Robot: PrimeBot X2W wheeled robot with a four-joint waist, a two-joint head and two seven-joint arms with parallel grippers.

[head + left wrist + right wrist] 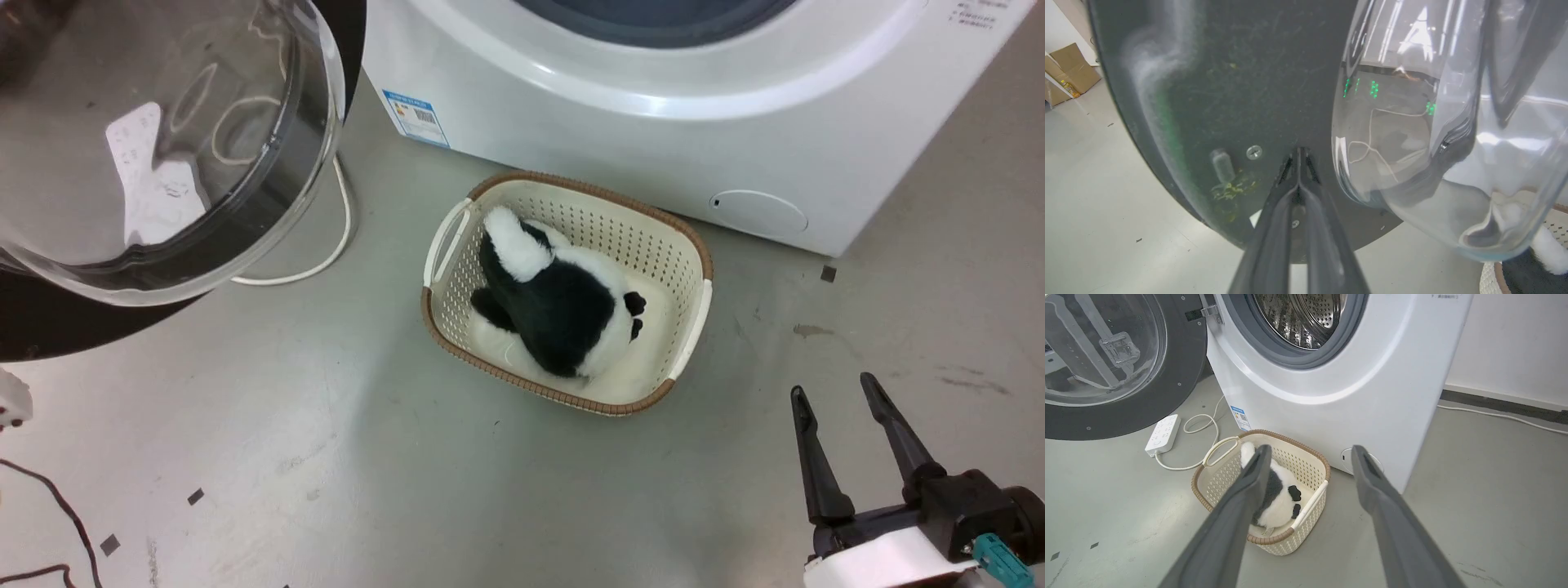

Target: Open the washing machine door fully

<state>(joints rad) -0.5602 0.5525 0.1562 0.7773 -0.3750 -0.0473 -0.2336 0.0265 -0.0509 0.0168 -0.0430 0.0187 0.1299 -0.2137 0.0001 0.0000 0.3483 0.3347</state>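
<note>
So, far left first: the washing machine door (163, 147) sits in the upper left of the head view, swung well away from the machine. Its glass bowl bulges toward the camera with the black rim under it. In the right wrist view it's upper left too, hanging off its hinge (1208, 311). It looks well past halfway open, but the exact angle is hard to call.

The left gripper (1298, 155) has its fingers pinched together with nothing between them. The tips are right at the door's black inner face, near a small screw (1254, 152) and just left of the glass bowl. I can't tell if they really touch it. Looks like a push setup to me, not a grab.

Moving right, a white power strip (1163, 433) and its looped cable (326, 253) lie on the floor below the door. Next comes a cream basket (694, 245) with a black and white plush toy (555, 302) in it, just in front of the machine (612, 147). The drum mouth (1298, 318) is totally uncovered.

In the lower right of the head view, the right gripper (833, 388) hovers over the floor. Its fingers are spread wide, holding nothing, well apart from everything.

Progress-wise I'd say most of it is done: the latch is off and the door is out of the way. What's left is the last bit of swing until the hinge stops, if there's any travel left. I can't judge that from here.
</note>
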